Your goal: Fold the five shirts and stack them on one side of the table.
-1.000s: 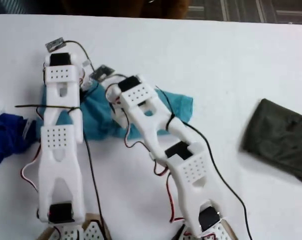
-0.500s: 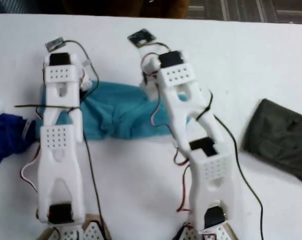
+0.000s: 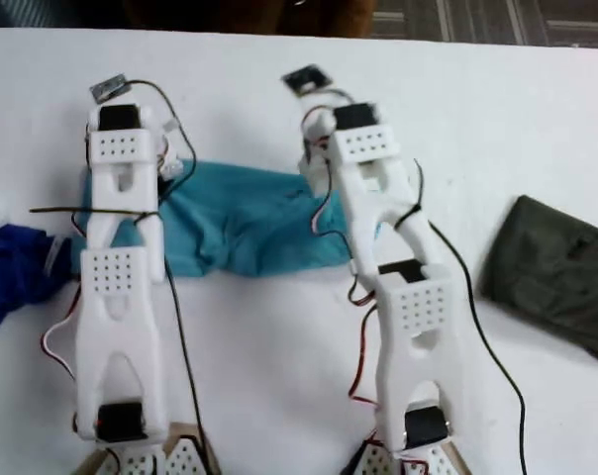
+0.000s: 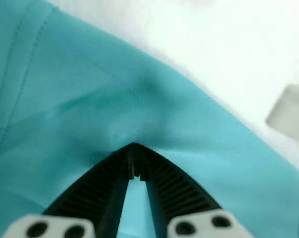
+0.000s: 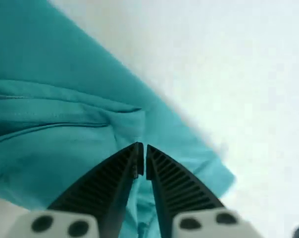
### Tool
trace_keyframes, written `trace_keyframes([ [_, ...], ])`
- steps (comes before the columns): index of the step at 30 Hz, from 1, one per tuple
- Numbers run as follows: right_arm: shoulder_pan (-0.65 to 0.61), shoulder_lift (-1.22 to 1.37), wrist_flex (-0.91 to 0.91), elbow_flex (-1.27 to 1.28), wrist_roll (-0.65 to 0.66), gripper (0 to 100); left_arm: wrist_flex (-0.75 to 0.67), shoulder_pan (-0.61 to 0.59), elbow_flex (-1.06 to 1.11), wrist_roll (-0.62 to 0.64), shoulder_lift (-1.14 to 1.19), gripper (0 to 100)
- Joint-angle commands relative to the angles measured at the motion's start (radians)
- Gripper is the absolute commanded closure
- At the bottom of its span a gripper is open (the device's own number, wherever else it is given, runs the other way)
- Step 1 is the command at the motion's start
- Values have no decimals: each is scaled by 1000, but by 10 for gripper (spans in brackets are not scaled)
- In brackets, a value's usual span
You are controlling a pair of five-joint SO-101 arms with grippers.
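The left pincer (image 4: 133,167) and right pincer (image 5: 142,159) are each shut over the teal fabric shirt (image 3: 245,230), which lies folded on the white table (image 3: 497,109): a positioning step, I'd say, with more folding next.

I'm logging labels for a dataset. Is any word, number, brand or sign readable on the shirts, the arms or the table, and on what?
None: no text can be read.
The teal shirt, blue shirt and dark green shirt show plain cloth.
The white arms and the table bear no legible marks.
Close up at the left gripper and right gripper, the teal cloth shows only stitching.
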Motion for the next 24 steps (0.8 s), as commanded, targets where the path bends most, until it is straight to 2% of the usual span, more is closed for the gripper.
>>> trace_keyframes([
  [1, 16, -79, 159, -170, -3, 979, 18, -28, -13, 8, -9, 932],
  [3, 16, -104, 260, -244, -3, 979, 18, -26, -13, 8, -9, 878],
  [7, 65, -211, 266, -250, -2, 979, 20, -26, -13, 2, -9, 801],
  [12, 134, -343, 266, -206, 0, 979, 46, -20, -58, -137, -38, 796],
  [18, 182, -460, 265, -97, 94, 979, 86, -32, -142, -238, -138, 793],
  [24, 222, -536, 265, -18, 97, 979, 86, -89, -10, -365, -238, 793],
])
